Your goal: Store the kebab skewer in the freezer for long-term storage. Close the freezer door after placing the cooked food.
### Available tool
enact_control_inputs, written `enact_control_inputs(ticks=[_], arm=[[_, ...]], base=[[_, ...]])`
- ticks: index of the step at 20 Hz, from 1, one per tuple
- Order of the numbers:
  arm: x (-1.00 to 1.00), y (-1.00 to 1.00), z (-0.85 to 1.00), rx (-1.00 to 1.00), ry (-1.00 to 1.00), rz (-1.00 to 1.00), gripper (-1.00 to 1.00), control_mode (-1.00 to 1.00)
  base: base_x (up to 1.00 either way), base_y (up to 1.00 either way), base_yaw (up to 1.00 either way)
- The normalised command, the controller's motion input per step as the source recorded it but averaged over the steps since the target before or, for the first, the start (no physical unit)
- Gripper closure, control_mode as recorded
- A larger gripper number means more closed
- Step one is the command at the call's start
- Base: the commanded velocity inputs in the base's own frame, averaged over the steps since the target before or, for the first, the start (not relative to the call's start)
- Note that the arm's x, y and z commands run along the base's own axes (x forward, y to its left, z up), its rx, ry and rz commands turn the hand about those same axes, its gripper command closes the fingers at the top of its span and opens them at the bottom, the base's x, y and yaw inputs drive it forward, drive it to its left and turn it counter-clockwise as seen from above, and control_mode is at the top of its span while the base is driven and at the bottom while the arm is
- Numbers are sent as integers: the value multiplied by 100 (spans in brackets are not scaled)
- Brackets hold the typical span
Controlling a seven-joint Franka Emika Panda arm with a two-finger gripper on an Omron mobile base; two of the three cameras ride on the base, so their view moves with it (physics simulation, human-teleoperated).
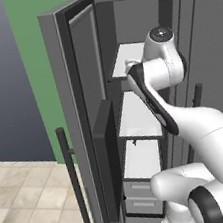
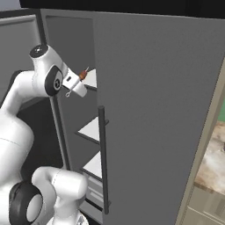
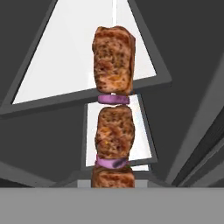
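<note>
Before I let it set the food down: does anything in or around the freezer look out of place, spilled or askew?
Nothing stands out. The freezer door stands open, the white shelves sit level with no spills, and the drawers below are pushed in. The gripper is shut on the kebab skewer at the top shelf.

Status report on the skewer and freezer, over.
Gripper shut on kebab skewer, at the upper shelf. Freezer door wide open. Nothing in the way.

Seared, rough-crusted meat chunks and glossy purple onion rings make up the kebab skewer (image 3: pixel 113 109); behind it, smooth white shelves (image 1: pixel 134 116), the matt grey freezer door (image 1: pixel 78 113) and a satin-dark bar handle (image 2: pixel 102 158).
</note>
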Motion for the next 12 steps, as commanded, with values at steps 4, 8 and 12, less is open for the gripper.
enact_control_inputs(ticks=[4, 8, 12], arm=[[52, 0, 14, 0, -9, 0, 100, -100], [46, 0, 4, 0, -2, 0, 100, -100], [42, -1, 0, 0, 0, 0, 100, -100]], base=[[0, 0, 0], [0, 0, 0], [0, 0, 0]])
